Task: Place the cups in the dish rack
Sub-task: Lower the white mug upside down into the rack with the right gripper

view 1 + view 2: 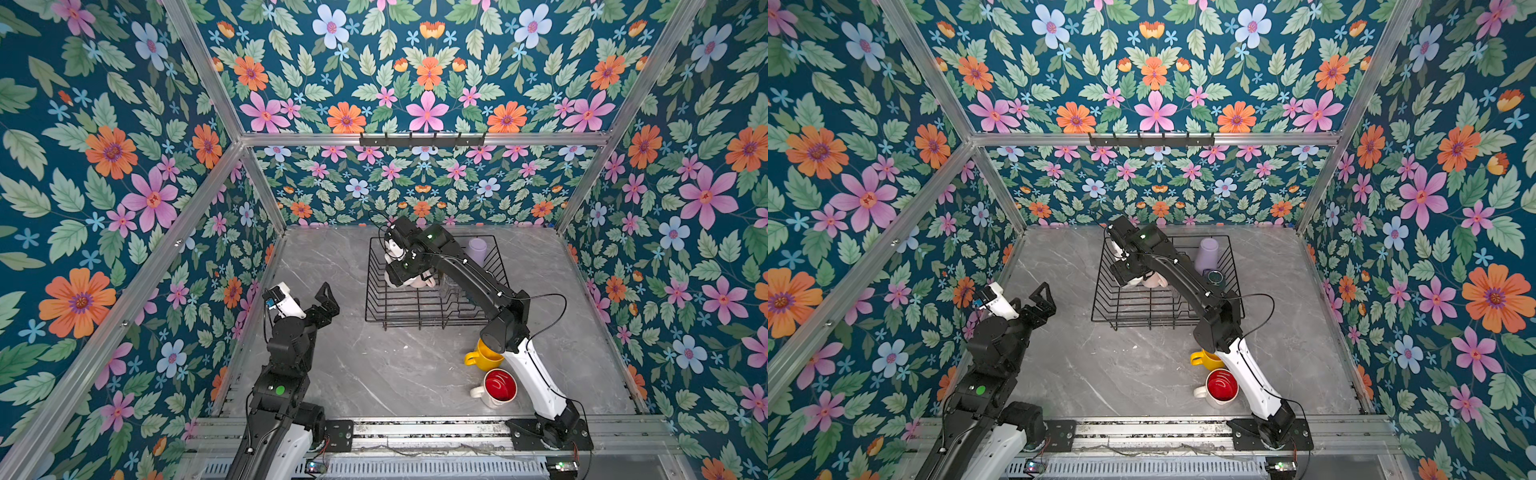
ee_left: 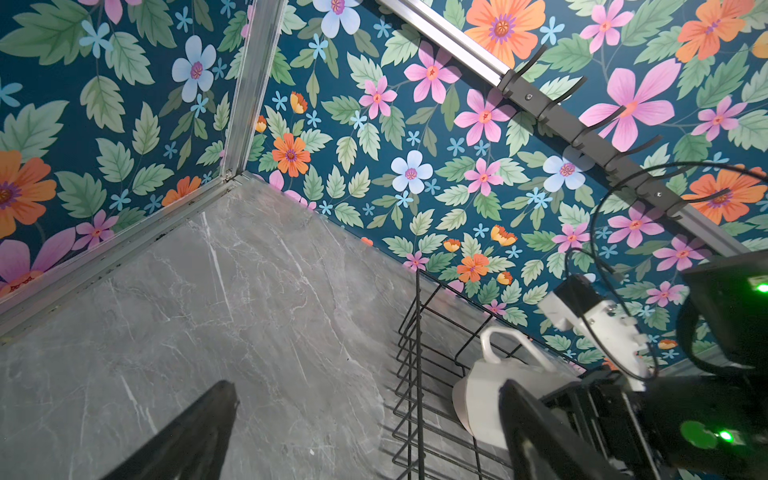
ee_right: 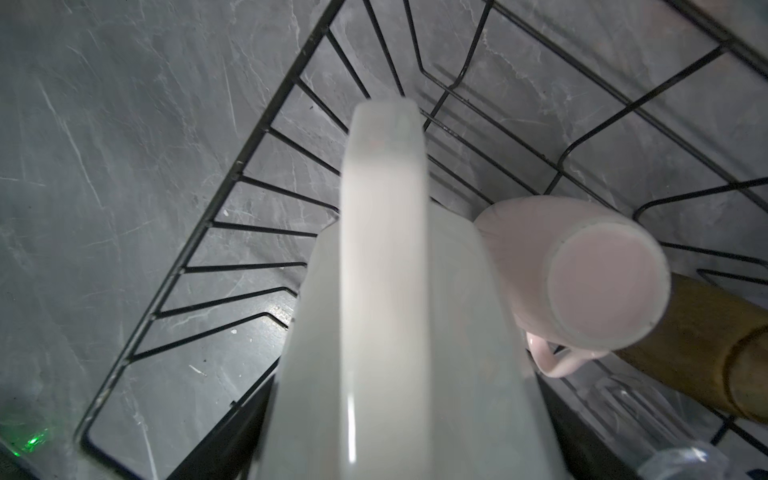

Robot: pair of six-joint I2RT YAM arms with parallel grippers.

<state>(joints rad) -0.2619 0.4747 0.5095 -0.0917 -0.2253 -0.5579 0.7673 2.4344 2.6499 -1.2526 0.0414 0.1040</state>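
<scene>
In both top views, left gripper (image 1: 330, 305) left of the dish rack (image 1: 376, 299), fingers (image 1: 328, 293) apart; lilac tumbler (image 1: 476, 249) in the rack's far right corner; yellow mug (image 1: 484, 357) and red-lined mug (image 1: 498, 388) beside the right arm (image 1: 536, 374). From the left wrist, white mug (image 2: 478, 399) inside the rack. From the right wrist, right gripper (image 3: 407, 374) clamped on that mug, pale pink mug (image 3: 582, 270) just beside.

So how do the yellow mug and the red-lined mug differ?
The yellow mug is yellow; the red-lined mug is white outside, red inside. The yellow mug is half hidden under the right arm; the red-lined mug shows whole, mouth up. Both sit on the table outside the dish rack.
</scene>
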